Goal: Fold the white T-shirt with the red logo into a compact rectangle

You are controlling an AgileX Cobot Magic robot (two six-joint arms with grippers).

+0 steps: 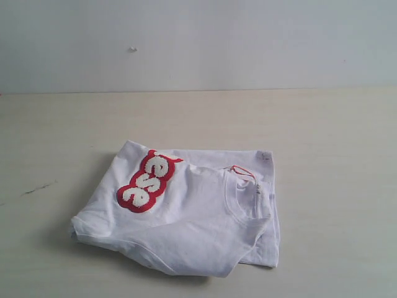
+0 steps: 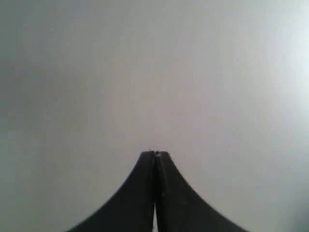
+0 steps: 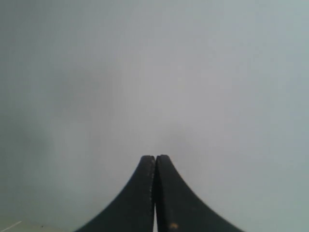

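Lying folded on table (image 1: 335, 186), white T-shirt (image 1: 186, 223), red logo (image 1: 147, 181) up

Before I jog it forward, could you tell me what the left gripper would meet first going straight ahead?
Ahead of the shut left gripper shows only a plain pale surface, probably a wall; nothing stands in between, though its distance is unclear.

One white T-shirt (image 1: 186, 223) on one table (image 1: 335, 136). On the shirt: one red logo (image 1: 147, 181) toward ten o'clock, one ribbed collar (image 1: 232, 202) toward three o'clock, one red neck tag (image 1: 242, 171) toward two o'clock. One dark speck (image 1: 132, 49) on one wall (image 1: 279, 43), at eleven o'clock. Two grippers, left gripper (image 2: 155, 153) and right gripper (image 3: 155, 157), each with two dark fingers (image 2: 140, 193)
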